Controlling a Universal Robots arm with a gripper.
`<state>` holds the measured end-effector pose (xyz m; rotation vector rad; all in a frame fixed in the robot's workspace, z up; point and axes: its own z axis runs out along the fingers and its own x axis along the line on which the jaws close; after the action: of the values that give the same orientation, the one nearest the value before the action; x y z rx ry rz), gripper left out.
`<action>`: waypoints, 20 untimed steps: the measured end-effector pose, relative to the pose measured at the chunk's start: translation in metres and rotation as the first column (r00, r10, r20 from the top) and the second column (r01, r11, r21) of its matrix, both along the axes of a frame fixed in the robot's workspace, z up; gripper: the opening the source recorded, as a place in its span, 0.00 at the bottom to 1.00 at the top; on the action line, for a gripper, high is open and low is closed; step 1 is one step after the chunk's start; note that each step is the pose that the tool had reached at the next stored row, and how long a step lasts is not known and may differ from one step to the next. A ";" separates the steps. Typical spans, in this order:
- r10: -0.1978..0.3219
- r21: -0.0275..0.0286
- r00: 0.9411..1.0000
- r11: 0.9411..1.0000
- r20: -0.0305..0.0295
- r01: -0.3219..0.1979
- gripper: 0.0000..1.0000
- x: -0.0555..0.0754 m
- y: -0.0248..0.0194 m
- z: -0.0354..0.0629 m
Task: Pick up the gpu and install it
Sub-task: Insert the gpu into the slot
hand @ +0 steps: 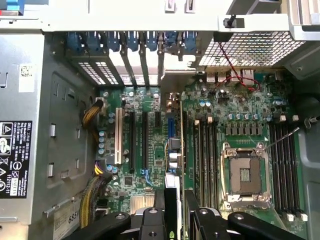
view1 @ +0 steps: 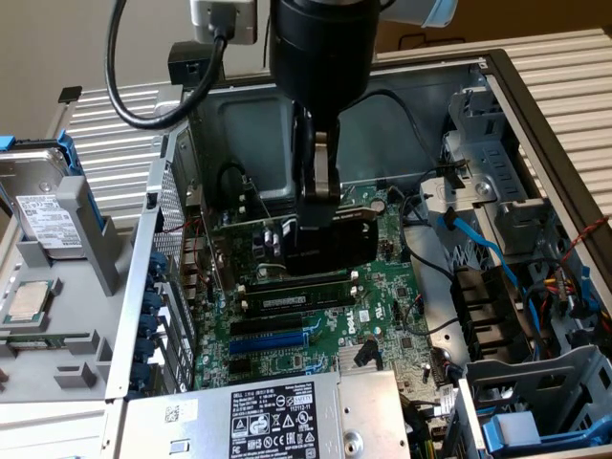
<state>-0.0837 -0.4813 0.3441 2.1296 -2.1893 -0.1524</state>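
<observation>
Claw (view1: 317, 199) stood inside the open PC case (view1: 239, 105), fingers clamped on the gpu (view1: 330, 244) by its upper edge. Gpu was upright w/ black shroud facing the ext. cam, over the green motherboard (view1: 387, 287), its lower edge just above the black expansion slots (view1: 292, 301); couldn't tell if touching. A blue slot (view1: 273, 341) lay nearer the labelled power supply (view1: 277, 416). Hard drive (view1: 38, 220) sat outside the case at the ext. view's left. Wrist view: claw (hand: 175, 219) straddled the gpu (hand: 171, 200), seen edge-on, between the white slot (hand: 118, 135) and CPU socket (hand: 245, 175).
</observation>
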 end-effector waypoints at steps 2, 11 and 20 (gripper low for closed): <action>-0.004 0.003 1.000 1.000 0.004 0.004 0.26 -0.001 0.0003 -0.0009; -0.004 0.006 1.000 1.000 0.006 0.004 0.26 -0.010 0.0012 -0.0074; -0.032 0.005 0.999 0.999 -0.033 0.032 0.26 -0.012 0.0039 -0.0165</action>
<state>-0.0955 -0.4774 0.3276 2.0806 -2.2076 -0.1947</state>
